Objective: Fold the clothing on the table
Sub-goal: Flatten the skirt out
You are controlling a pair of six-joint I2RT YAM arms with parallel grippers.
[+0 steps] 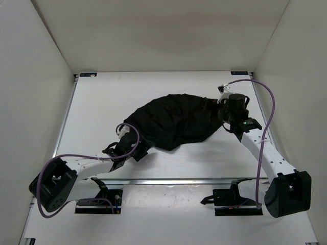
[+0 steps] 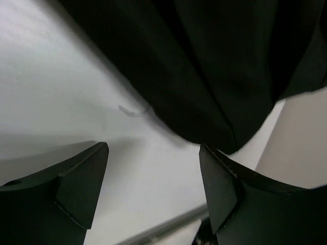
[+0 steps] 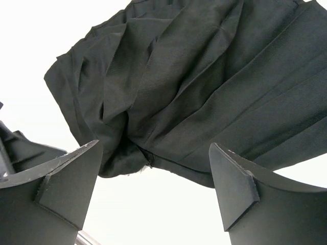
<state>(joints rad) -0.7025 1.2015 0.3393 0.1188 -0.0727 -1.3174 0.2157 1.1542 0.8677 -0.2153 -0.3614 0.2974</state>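
2 arms are reaching in from the near edge of the tabletop [image 1: 102, 102], 1 toward each end of the clothing [image 1: 176, 122]. The clothing is lying flat around the middle of the tabletop, a little to the right: a black pleated fan, rumpled at its left and spreading wide and smoother at its right.

The left gripper [image 1: 127, 135] is sitting at the near-left edge of the clothing. In the left wrist view its fingers [image 2: 82, 178] are standing well apart with only bare tabletop between them, so it is released, and the dark hem is lying just beyond the tips.

The right gripper [image 1: 223, 113] is hovering well above the right end. In the right wrist view its fingers [image 3: 232, 189] are likewise spreading wide and grasping nothing; the pleats are fanning out well beyond the tips, above white tabletop.

1 purple cable [image 1: 263, 153] is looping along each arm.
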